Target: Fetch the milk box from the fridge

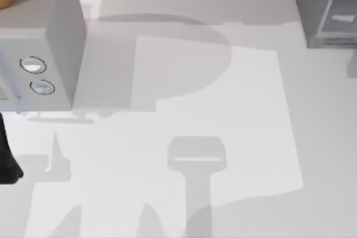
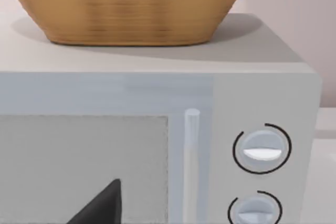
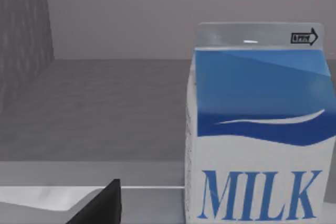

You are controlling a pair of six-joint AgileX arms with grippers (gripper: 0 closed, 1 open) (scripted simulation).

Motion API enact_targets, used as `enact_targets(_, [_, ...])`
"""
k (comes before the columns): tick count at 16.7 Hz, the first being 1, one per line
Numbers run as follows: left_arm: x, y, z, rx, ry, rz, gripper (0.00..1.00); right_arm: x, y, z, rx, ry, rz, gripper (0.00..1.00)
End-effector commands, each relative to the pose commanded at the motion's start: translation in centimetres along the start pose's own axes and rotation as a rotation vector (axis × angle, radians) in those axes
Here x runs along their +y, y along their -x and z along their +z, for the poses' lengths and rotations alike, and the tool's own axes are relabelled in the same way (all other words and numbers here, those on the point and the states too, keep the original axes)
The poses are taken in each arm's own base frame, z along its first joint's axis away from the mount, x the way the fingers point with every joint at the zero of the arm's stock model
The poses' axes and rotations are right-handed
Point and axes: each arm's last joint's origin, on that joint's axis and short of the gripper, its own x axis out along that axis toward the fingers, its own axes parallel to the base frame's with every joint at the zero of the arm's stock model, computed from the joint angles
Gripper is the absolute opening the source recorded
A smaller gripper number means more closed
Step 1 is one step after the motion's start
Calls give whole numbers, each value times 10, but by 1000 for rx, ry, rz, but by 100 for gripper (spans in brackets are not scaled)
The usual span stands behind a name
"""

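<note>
Up close, our right wrist view has the milk box (image 3: 260, 129) standing upright in front of a dark grey shelf inside the fridge (image 3: 23, 35), its blue upper face and pale lower face with the word MILK turned towards us. One dark fingertip (image 3: 102, 205) of our right gripper sits just short of the shelf's front edge, beside the carton and not touching it; we cannot tell how that gripper stands. From above, the fridge (image 1: 326, 9) occupies the table's (image 1: 223, 115) far right corner. Our left arm (image 1: 8, 160) is parked at the table's left edge, facing the lighter grey box (image 2: 157, 129) with two round knobs (image 2: 261, 149) and a wicker basket (image 2: 126, 3) on top
</note>
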Motion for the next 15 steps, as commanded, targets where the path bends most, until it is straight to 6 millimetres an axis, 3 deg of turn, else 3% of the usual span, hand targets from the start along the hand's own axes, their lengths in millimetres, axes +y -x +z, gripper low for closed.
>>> enact_targets(4, [0,0,0,0,0,0,100,-1,-8,-1,3,-1,0,100])
enact_targets(10, [0,0,0,0,0,0,100,-1,-56,0,-4,1,0,100])
enact_targets(15, [0,0,0,0,0,0,100,0,-60,0,0,0,0,100])
